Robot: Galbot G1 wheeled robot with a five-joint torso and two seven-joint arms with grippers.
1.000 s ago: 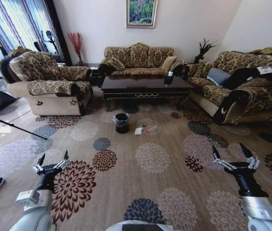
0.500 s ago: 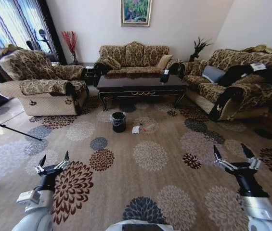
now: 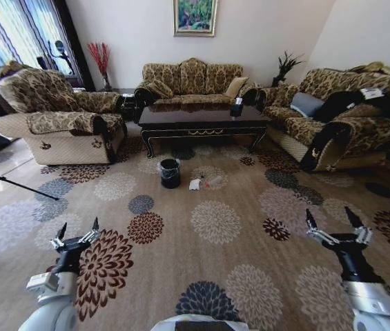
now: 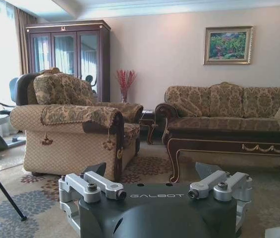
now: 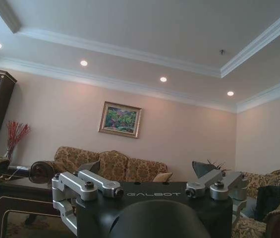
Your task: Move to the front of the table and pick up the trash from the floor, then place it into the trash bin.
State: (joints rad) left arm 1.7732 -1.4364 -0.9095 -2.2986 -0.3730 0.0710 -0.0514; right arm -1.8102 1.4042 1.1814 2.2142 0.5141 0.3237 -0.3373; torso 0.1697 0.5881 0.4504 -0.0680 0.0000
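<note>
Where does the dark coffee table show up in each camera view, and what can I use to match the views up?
Head view: the table stands at upper centre, before the middle sofa.
Left wrist view: it runs along the right half, beyond the left gripper.
Right wrist view: one corner and leg, beside the right gripper.
Shared landmark: the framed painting.
</note>
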